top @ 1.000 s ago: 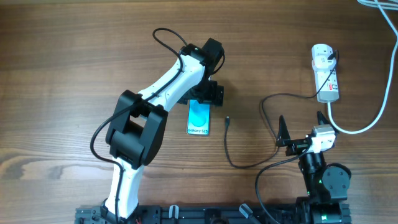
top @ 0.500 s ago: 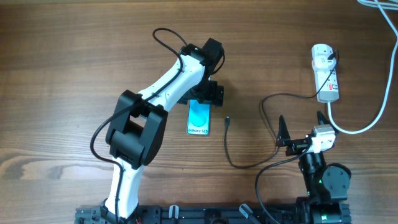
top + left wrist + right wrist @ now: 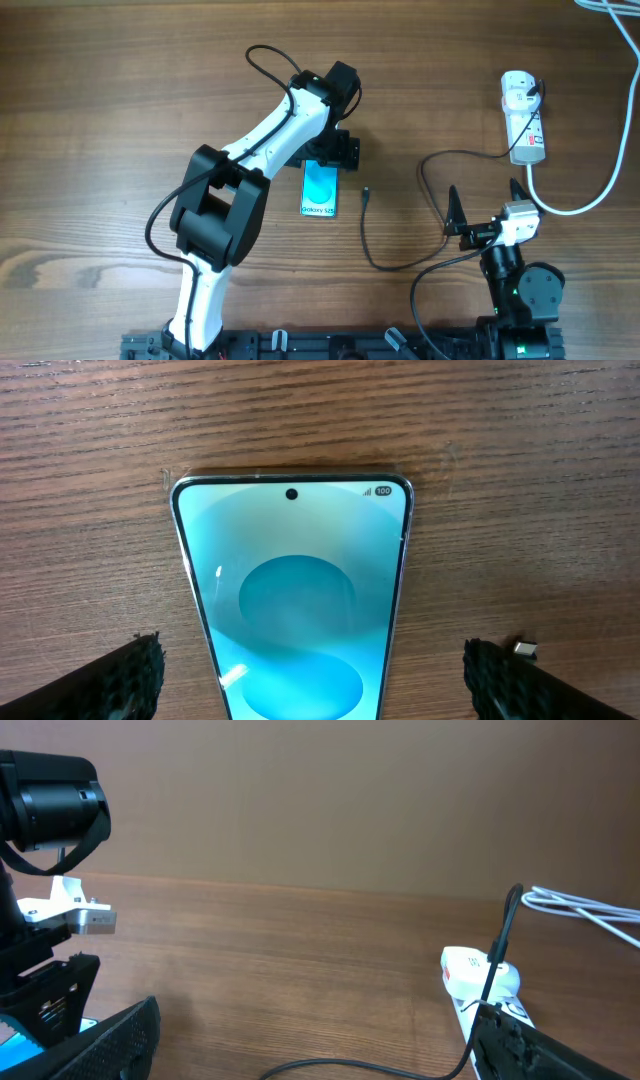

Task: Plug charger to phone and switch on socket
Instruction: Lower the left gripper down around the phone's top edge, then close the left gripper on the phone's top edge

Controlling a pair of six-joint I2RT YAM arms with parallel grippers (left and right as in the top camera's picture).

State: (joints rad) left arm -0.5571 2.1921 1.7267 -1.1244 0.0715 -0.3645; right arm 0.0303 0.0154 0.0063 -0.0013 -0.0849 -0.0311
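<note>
The phone (image 3: 320,188) lies flat on the wooden table with its teal-blue screen up. It fills the middle of the left wrist view (image 3: 292,600). My left gripper (image 3: 328,150) is open, low over the phone's far end, one finger on each side of it. The charger's thin black cable (image 3: 400,262) curls across the table from the socket (image 3: 524,118) at the right. Its connector tip (image 3: 366,193) lies right of the phone and shows by the right finger (image 3: 525,649). My right gripper (image 3: 484,205) is open and empty near the front right.
A thick white cord (image 3: 600,195) loops from the socket to the table's right edge. The socket and black cable also show in the right wrist view (image 3: 480,975). The left arm's black base cables (image 3: 160,215) hang beside its body.
</note>
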